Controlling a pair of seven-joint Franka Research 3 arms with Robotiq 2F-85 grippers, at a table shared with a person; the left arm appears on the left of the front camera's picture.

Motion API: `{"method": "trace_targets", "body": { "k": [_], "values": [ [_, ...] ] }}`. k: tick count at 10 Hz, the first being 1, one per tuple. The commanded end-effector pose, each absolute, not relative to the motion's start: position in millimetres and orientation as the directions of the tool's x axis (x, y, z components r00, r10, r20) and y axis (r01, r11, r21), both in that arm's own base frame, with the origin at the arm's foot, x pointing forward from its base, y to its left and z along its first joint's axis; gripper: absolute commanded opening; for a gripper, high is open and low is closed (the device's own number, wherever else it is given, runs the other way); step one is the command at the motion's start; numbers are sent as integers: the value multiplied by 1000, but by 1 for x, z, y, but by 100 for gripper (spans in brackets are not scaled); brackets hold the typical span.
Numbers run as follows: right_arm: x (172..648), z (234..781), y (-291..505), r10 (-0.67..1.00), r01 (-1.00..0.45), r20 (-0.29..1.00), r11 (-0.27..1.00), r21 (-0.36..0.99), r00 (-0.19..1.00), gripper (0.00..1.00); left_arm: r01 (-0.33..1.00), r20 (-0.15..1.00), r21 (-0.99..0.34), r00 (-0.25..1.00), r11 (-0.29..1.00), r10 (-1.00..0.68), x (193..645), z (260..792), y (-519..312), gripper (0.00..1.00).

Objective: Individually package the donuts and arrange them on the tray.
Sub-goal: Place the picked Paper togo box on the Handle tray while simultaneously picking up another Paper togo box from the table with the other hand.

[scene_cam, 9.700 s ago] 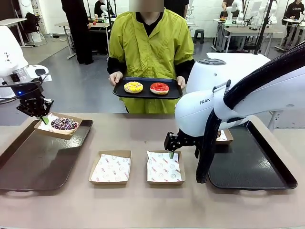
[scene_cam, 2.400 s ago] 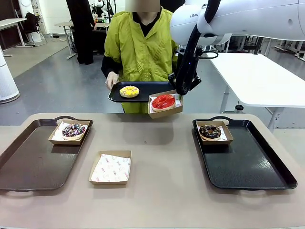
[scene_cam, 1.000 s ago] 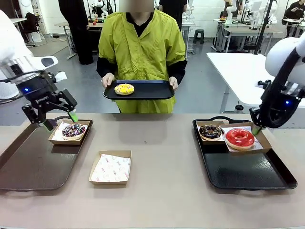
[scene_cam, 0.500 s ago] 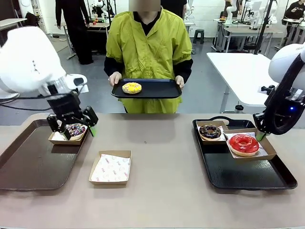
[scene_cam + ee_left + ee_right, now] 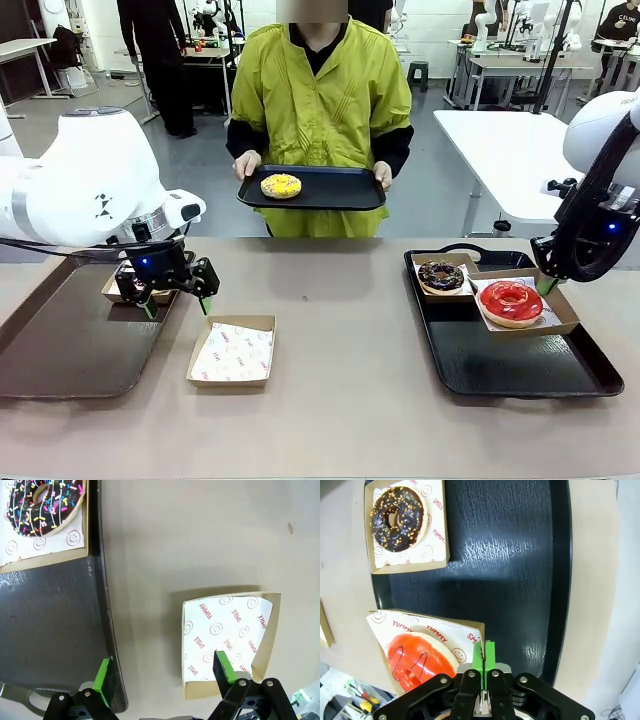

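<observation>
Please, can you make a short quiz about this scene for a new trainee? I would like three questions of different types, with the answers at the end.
1. True or false: the yellow donut already lies in a box.
2. What do the shut jaws of the right gripper hold?
A) the chocolate donut
B) the rim of the box under the red donut
C) the handle of a tray
3. Fill in: ___ box holds no donut.

Key
1. False: it lies bare on the tray that the person holds.
2. B
3. One: the empty box.
</observation>
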State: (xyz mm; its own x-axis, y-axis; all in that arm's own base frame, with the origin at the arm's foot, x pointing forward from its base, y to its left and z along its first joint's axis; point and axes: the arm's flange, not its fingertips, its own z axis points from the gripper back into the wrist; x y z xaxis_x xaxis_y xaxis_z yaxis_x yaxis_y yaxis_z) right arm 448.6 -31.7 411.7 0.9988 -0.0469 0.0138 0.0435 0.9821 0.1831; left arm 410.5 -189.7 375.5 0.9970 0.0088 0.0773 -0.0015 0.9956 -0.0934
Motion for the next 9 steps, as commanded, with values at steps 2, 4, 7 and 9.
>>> {"method": "trace_targets", "body": {
  "k": [2, 4, 7, 9],
  "values": [
    [452, 412, -30, -48, 44, 17, 979, 197, 999, 1, 14, 69, -92, 998, 996, -8, 412, 382, -188, 100],
    [452, 412, -30, -48, 44, 17, 979, 197, 999, 1, 14, 69, -92, 998, 996, -8, 412, 382, -188, 100],
    [447, 413, -27, -59, 58, 1, 988, 143, 998, 1, 0, 76, -96, 997, 995, 7, 412, 378, -189, 100],
    [432, 401, -20, -63, 66, -33, 994, 92, 997, 1, -23, 71, -61, 997, 998, 28, 404, 374, -202, 100]
  ]
}}
